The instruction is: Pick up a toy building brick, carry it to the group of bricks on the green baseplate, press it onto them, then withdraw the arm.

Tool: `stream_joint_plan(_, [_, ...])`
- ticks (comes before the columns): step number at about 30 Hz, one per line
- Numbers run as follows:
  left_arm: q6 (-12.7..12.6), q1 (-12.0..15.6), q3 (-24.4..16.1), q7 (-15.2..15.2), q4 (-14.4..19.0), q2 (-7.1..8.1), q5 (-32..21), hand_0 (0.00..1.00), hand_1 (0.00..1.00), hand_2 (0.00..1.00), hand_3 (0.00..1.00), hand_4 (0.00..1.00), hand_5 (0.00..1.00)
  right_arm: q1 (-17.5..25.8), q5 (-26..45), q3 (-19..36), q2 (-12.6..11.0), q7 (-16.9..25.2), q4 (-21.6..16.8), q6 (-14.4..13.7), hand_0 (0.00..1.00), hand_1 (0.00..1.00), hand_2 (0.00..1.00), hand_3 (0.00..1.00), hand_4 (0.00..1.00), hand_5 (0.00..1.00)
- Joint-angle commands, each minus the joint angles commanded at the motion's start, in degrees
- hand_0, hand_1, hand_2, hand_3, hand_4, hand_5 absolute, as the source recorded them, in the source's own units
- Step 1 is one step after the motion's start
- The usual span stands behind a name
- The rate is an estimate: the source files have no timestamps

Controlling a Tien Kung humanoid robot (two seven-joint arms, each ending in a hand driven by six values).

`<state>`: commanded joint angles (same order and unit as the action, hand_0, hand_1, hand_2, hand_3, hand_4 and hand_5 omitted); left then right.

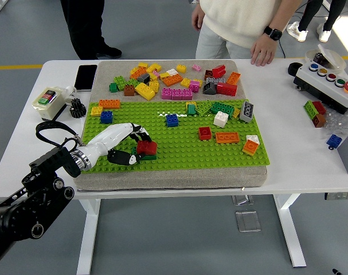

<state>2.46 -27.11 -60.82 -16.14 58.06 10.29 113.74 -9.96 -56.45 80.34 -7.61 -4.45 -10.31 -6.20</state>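
My left hand (133,147), white with black fingertips, reaches in from the lower left over the green baseplate (179,146). Its fingers are curled on a red brick (147,148), thumb on the near side and the others over the top. The red brick sits on a dark green brick (150,156) at the plate's front left. More bricks stand on the plate: a blue one (172,120), a red one (204,133), an orange one (227,137). My right arm is out of view.
A heap of loose bricks (174,80) lies on the grey mat behind the plate. A phone (85,77) and a small button box (47,100) sit at the left, a control box (328,77) and stray bricks (315,112) at the right. A person's hand (262,54) rests on the far edge.
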Motion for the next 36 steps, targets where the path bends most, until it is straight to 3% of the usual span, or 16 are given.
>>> stream_joint_plan(36, [0.46, -0.02, -0.46, -0.58, -0.94, 0.15, 0.18, 0.608, 0.587, 0.59, 0.552, 0.605, 0.002, 0.09, 0.35, -0.33, 0.11, 0.21, 0.0, 0.3, 0.761, 0.681, 0.73, 0.667, 0.925, 0.498])
